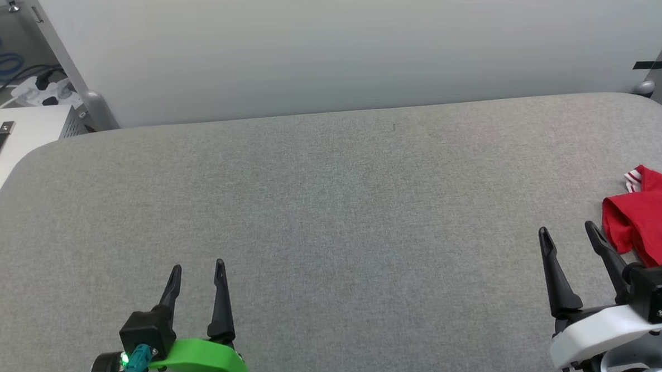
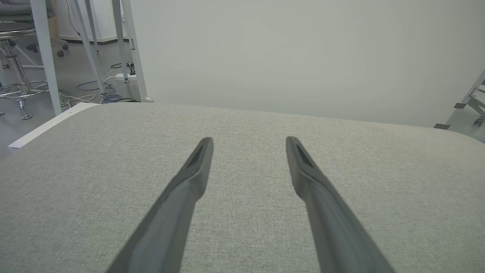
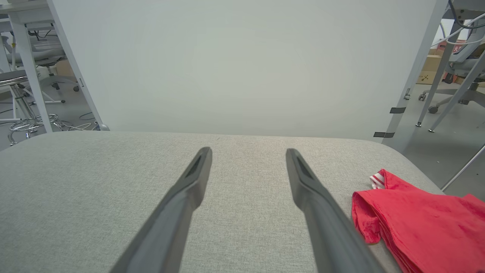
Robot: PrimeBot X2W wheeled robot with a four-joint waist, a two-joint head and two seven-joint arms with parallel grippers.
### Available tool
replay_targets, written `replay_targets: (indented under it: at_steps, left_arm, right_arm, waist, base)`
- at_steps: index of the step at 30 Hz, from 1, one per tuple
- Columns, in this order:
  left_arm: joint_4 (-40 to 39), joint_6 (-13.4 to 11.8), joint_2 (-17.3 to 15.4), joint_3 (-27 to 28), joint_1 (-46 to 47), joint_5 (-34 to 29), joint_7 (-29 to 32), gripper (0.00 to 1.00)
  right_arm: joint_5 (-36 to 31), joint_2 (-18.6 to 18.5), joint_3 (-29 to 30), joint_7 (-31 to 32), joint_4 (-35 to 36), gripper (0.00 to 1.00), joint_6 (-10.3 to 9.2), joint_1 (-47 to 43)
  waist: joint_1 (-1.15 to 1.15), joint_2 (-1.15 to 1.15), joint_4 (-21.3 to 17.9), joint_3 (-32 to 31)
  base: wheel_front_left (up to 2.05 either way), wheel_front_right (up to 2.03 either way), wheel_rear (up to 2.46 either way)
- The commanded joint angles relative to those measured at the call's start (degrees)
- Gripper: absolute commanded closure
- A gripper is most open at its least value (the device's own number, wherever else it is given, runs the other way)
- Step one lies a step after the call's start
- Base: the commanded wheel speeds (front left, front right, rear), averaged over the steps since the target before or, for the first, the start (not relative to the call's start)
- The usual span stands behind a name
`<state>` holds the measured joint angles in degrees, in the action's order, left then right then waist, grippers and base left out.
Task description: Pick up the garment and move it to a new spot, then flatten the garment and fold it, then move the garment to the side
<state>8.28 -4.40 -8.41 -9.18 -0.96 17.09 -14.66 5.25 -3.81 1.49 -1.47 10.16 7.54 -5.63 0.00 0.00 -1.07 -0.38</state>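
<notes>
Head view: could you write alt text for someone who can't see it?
A red garment with striped trim lies bunched at the far right of a grey fabric-covered table, just beside the open right gripper. The left gripper, also open, sits at the lower left, holding nothing.

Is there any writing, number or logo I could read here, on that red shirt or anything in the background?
No text can be read.
The garment shows only plain red cloth and a red-and-white striped trim; no print faces the cameras.
The cardboard box behind the table in the right wrist view bears dark marks, too small and blurred to read.
</notes>
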Motion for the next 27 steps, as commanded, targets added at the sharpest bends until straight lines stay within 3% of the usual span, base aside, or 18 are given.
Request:
replay_targets:
  at_steps: [1, 27]
  left_arm:
    - [0.1, 0.3, -0.3, 0.0, -0.8, 0.1, -0.3, 0.0]
    - [0.8, -0.2, -1.1, -0.7, -0.9, 0.4, -0.3, 0.0]
  right_arm:
    - [0.1, 0.4, -0.3, 0.3, 0.6, 0.0, -0.05, -0.8]
    - [0.8, 0.9, -0.8, 0.9, 0.9, 0.0, -0.05, -2.0]
  waist:
    - [0.0, 0.0, 0.0, -0.4]
    - [0.0, 0.0, 0.5, -0.8]
  base:
    - [0.0, 0.0, 0.0]
    - [0.0, 0.0, 0.0]
